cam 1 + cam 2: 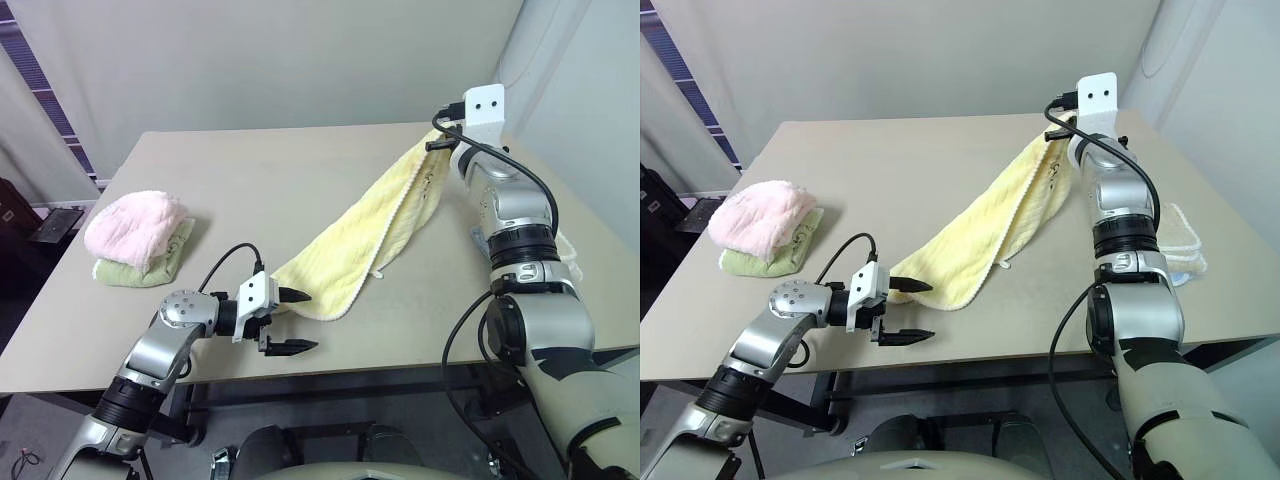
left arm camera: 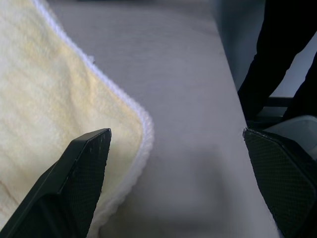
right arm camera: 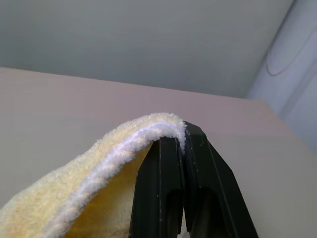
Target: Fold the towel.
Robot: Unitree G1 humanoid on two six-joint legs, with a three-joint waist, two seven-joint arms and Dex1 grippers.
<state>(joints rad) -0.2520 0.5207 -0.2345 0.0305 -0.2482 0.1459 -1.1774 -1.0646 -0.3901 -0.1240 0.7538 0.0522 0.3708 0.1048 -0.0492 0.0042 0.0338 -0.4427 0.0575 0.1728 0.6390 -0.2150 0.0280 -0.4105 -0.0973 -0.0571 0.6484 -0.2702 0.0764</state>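
With the right pincer [image 3: 181,144] clamped on only the hem of the towel [image 1: 370,235], it may slip free; the left pincer [image 1: 292,322], near the towel's low corner, gapes wide.

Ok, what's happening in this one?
The robot is partway through folding the pale yellow towel. Its right tool is shut on one end's hem and holds that end up above the far side of the table, so the towel slopes down to the near edge. The left tool is open beside the low corner, not gripping it. A pink towel sits on a green one to the left.
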